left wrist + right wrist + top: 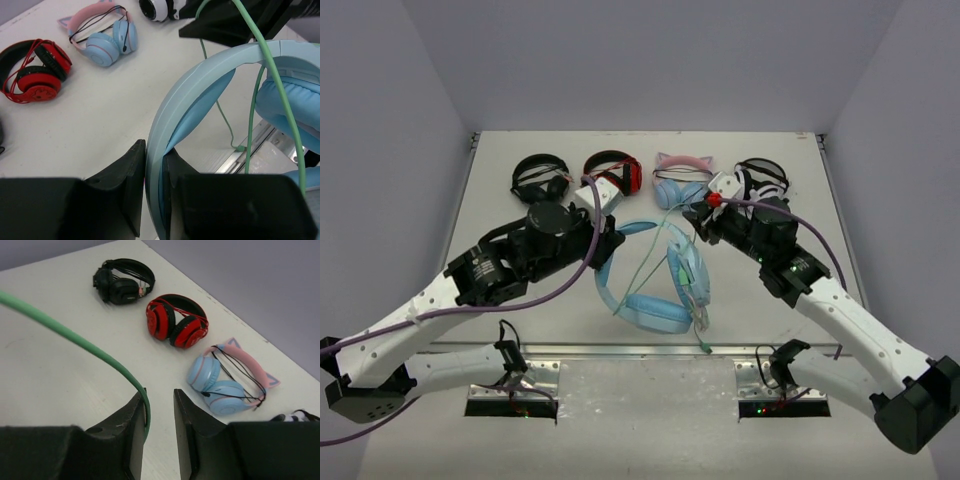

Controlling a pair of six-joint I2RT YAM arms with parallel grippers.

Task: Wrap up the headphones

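— Where are the headphones, and which arm has them?

— Your left gripper point(154, 152) has them. Its fingers are pressed on the band of the headphones point(210, 65), one on each side, so the band stands on its edge between them. From above, they sit in the middle of the table point(520, 300) between your two arms, with the cups toward the near edge.

— And the right gripper?

— The right gripper point(159, 395) has its fingers a little apart, leaving a slim gap. The cable point(75, 337) enters this gap and lies against the inner face of one finger. The other finger does not touch it, so it is hooked, not pinched.

— What does the next move turn on?

— In my judgement, on this: the headphones lie to the left of your right fingers and nearer to the bases. The cable makes one long line from those fingers down to them. To wind it, you should carry that line across the band, not along it.

— How will it handle?

— The band looks like smooth hard plastic with softer padding inside its arch, and the oval cups have soft cushions. The cable is thin, round and pale green. I think it can slide through open fingers, so close them first.
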